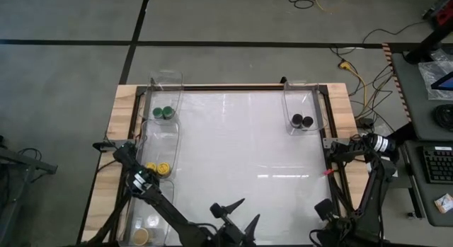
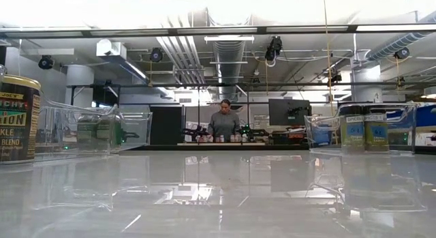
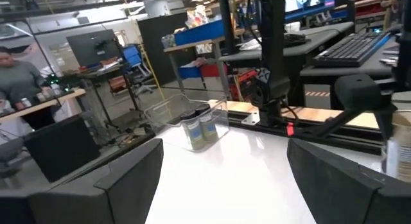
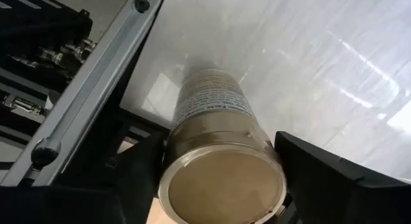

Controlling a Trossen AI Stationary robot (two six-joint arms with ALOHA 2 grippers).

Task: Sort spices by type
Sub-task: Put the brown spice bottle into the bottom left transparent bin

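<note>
My right gripper is over the table's near right corner, open around a spice jar with a printed label and a tan round end facing the wrist camera. The left wrist view shows that jar at its edge. My left gripper waits open at the near edge, around nothing. Two green-lidded jars, yellow-lidded jars and a tan-lidded jar stand in bins on the left. Two black-lidded jars stand in the far right bin. My right gripper has the spice jar between its two open fingers, one finger on each side of the jar's tan end. The fingers come from above, pointing down along the jar, whose body runs away toward the table. Whether its far end rests on the table I cannot tell.
Clear plastic bins line the left edge and the far right corner. A metal rail borders the table's right side, close to the spice jar. The white table top lies bare in the middle. A person is far behind.
</note>
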